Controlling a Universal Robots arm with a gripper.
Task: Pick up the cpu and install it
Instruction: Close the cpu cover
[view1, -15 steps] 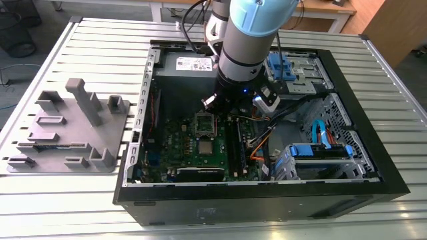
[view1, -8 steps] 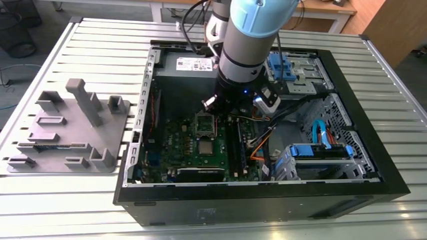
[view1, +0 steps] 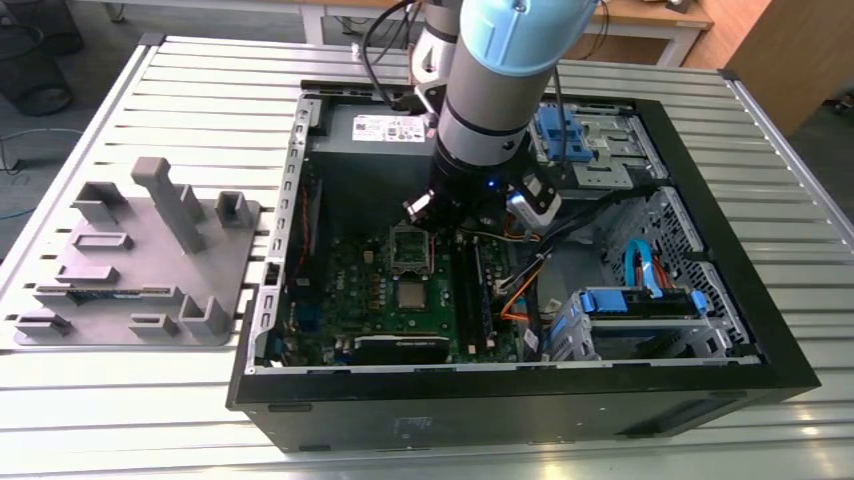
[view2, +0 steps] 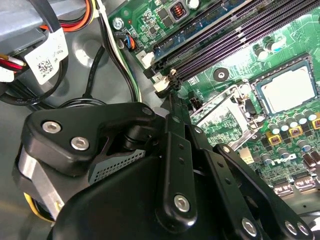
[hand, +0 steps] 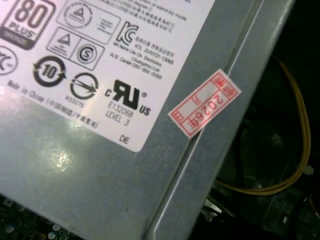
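The cpu (view1: 414, 293) is a small silver square lying flat in its socket on the green motherboard (view1: 354, 290) inside the open computer case. The second wrist view shows the cpu (view2: 290, 89) framed by the socket, with the hinged metal plate (view2: 225, 117) swung up beside it. In the exterior view that plate (view1: 410, 250) stands just beyond the chip. My gripper (view1: 447, 228) hangs over the board close to the raised plate, a short way from the cpu and apart from it. Its black linkage (view2: 172, 165) fills the near part of the second wrist view.
A grey power supply (view1: 380, 128) with a white label (hand: 100, 60) sits at the case's far wall. Blue drive brackets (view1: 587, 140) and orange cables (view1: 514, 300) lie toward the exterior view's right. Memory slots (view2: 225, 45) run beside the socket. A grey holder fixture (view1: 134, 260) stands outside the case.
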